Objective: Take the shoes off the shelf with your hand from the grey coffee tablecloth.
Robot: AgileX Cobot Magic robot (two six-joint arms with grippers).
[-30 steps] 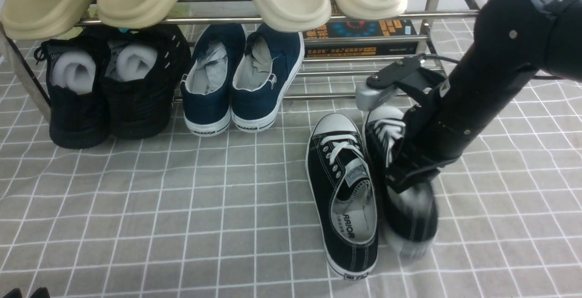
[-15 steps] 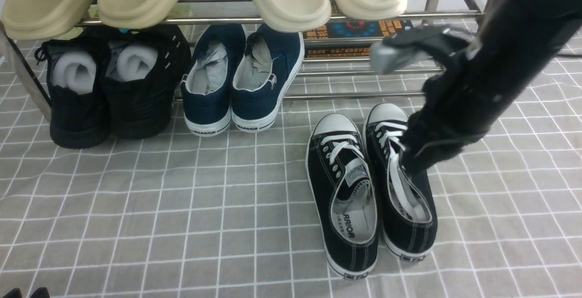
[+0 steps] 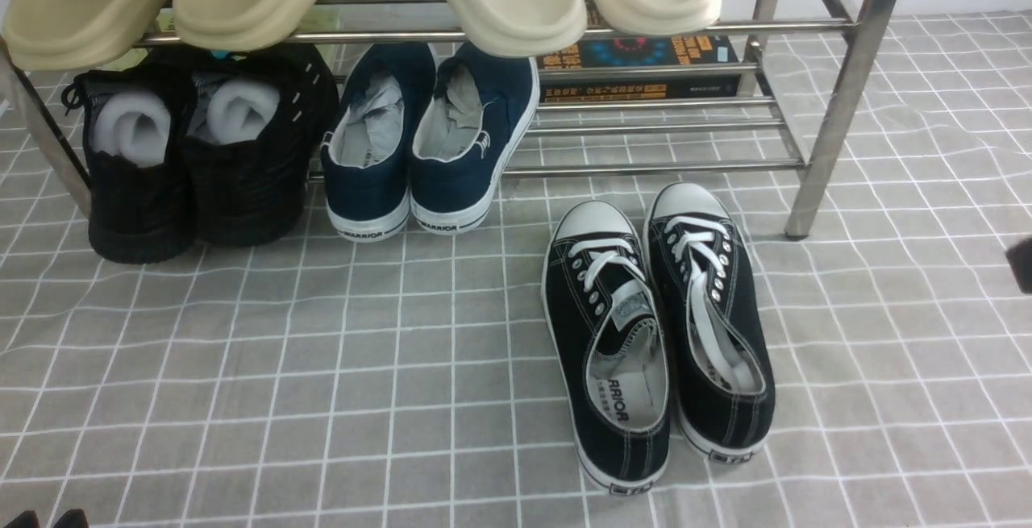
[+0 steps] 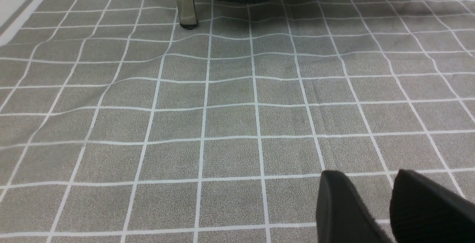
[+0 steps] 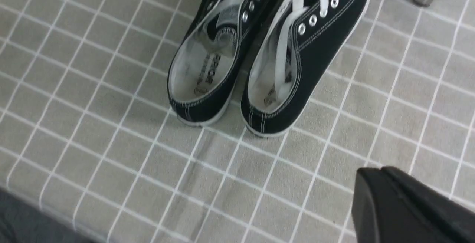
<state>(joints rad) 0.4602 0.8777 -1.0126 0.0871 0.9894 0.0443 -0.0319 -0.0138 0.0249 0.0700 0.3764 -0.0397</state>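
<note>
Right gripper (image 5: 374,187) above cloth (image 5: 111,87) near shoes (image 5: 323,46), apparently empty, closed

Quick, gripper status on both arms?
Left gripper: open, holding nothing.
Right gripper: closed, holding nothing; only part of it shows, clear of the shoes, which sit on the cloth.

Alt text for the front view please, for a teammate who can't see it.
A pair of black canvas sneakers stands side by side on the grey checked tablecloth, toes toward the steel shoe rack just beyond them. Nothing grips them.
</note>
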